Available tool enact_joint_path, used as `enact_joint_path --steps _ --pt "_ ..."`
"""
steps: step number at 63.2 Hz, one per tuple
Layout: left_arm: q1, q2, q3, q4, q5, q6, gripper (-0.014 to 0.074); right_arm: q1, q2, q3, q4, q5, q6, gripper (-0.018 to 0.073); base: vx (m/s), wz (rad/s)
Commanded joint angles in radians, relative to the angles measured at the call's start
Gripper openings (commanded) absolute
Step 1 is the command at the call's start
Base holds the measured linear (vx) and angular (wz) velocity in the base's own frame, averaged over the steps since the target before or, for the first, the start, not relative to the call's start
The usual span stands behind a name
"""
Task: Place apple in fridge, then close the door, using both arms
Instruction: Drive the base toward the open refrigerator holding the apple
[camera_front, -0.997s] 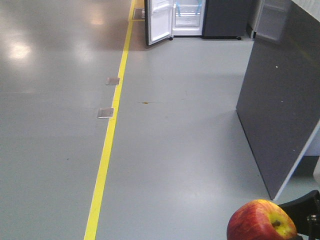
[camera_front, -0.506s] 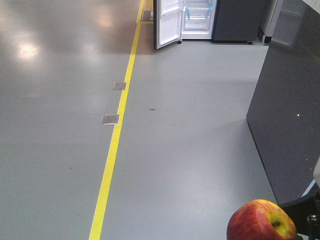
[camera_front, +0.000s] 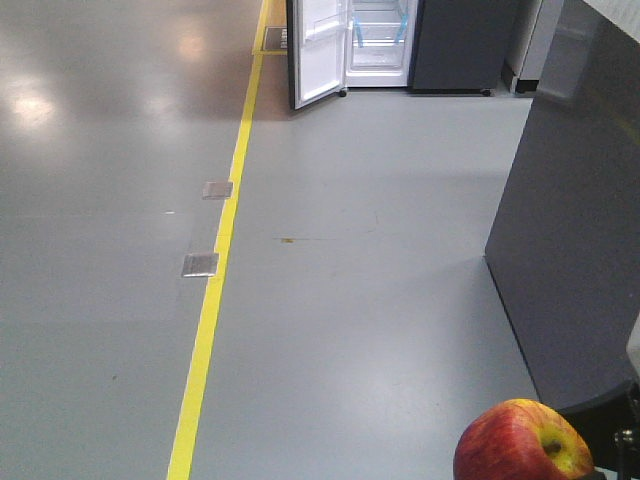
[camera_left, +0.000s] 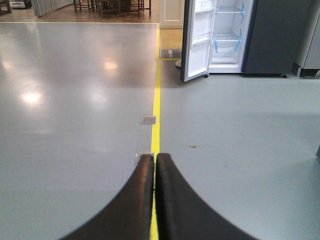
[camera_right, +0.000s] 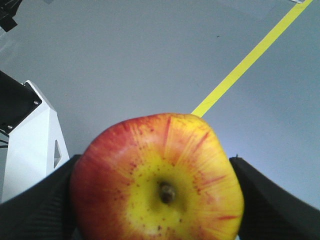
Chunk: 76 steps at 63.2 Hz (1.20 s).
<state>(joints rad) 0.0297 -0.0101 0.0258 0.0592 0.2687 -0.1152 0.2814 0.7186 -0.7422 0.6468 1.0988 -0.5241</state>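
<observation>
The red and yellow apple (camera_right: 157, 180) fills the right wrist view, clamped between the two black fingers of my right gripper (camera_right: 156, 200). It also shows at the bottom right of the front view (camera_front: 520, 442). The dark grey fridge (camera_front: 378, 40) stands far ahead with its white lining and blue tape showing. Its door (camera_front: 320, 50) stands open to the left, white inner face toward me. Fridge (camera_left: 227, 35) and door (camera_left: 199, 40) also show in the left wrist view. My left gripper (camera_left: 154, 159) is shut and empty, held above the floor.
A yellow floor line (camera_front: 215, 290) runs from near me toward the fridge, with two metal floor plates (camera_front: 200, 264) beside it. A tall dark grey panel (camera_front: 570, 200) stands close on the right. Part of a white base (camera_right: 35, 145) shows in the right wrist view.
The view has swung back right and moved forward: the fridge shifted left and the floor plates slid down the frame. The apple stays held in the right gripper.
</observation>
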Motion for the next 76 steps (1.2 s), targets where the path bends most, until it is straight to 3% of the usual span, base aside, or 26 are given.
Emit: enact_joint_path --steps 1,76 --pt "0.000 -0.017 0.021 -0.001 -0.077 -0.003 -0.0006 0.000 -0.002 -0.028 0.049 -0.037 -0.005 0.0377 0.28 -0.09" --pt "0.000 -0.017 0.021 -0.001 -0.077 -0.003 -0.0006 0.000 -0.002 -0.028 0.049 -0.037 -0.005 0.0377 0.35 -0.02"
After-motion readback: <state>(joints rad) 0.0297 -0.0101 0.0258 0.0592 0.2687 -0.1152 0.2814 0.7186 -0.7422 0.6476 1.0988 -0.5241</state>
